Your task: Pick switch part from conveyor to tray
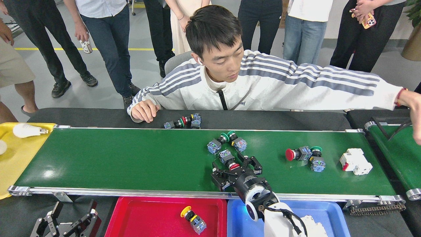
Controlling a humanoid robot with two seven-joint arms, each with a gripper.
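The conveyor (131,161) carries several switch parts. A cluster near its middle holds two green-capped ones (214,145) (238,143) and a red-capped one (227,158). My right gripper (235,167) reaches over the near rail, open, its fingers either side of that red cap. Further right lie a red-capped part (297,153) and a green-capped part (317,162). The red tray (138,217) holds a yellow-capped switch part (194,222). The blue tray (332,214) lies under my right arm. My left gripper (67,223) rests open at the bottom left, off the belt.
A white breaker (356,161) lies at the belt's right end. A seated person leans across the far side, one hand (144,111) by loose switch parts (184,122), the other arm (345,87) stretched right over a second green belt (398,151). A yellow tray (19,161) holds a bulb (28,130).
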